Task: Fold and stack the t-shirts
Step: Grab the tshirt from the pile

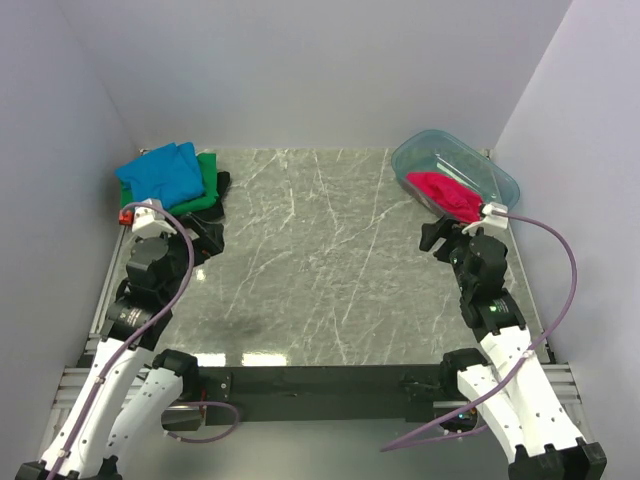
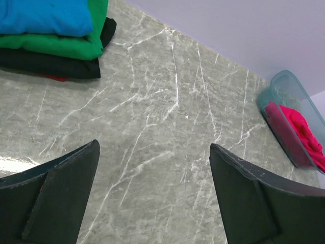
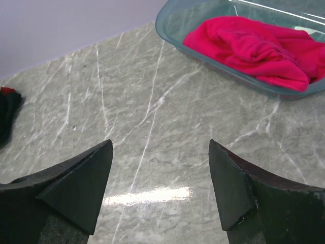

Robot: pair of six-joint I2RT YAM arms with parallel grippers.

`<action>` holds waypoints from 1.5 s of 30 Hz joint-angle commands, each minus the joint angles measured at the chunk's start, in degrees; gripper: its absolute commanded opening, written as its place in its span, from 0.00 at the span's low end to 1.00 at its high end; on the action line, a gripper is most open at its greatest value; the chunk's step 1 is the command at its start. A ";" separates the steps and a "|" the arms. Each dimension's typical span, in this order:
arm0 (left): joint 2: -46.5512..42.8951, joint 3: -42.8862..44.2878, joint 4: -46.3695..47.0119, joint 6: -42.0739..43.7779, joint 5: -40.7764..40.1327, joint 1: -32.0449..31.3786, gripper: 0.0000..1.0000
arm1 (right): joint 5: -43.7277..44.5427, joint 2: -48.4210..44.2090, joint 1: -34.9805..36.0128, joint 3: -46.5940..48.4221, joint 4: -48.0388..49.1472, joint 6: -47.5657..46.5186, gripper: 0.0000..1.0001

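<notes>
Red-pink t-shirt (image 3: pixel 249 48) bunched in tub (image 3: pixel 175 15), ahead and right of right end effector (image 3: pixel 160 147); long axis unclear. Right arm nearer. Right and left end effector (image 2: pixel 154 147) spread wide, empty.

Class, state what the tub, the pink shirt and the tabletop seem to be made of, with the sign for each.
Tub: probably clear teal plastic; it is glossy and the shirt shows through its wall.
Pink shirt: soft cloth, matte, crumpled into folds.
Tabletop: grey-green marble or a marble-look laminate; it has white veins and a polished surface that reflects glare.
</notes>
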 commanded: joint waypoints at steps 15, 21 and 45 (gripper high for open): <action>1.33 2.71 -2.18 0.30 0.93 0.00 0.96 | 9.62 23.02 -1.31 28.23 -9.87 -6.75 0.87; 0.20 3.59 -5.26 1.18 -0.03 0.00 0.96 | 9.54 50.78 -6.15 47.68 -18.44 -6.93 0.85; -2.10 4.12 -9.48 3.21 -5.48 0.00 0.99 | 6.20 74.13 -15.65 58.77 -20.38 -3.95 0.00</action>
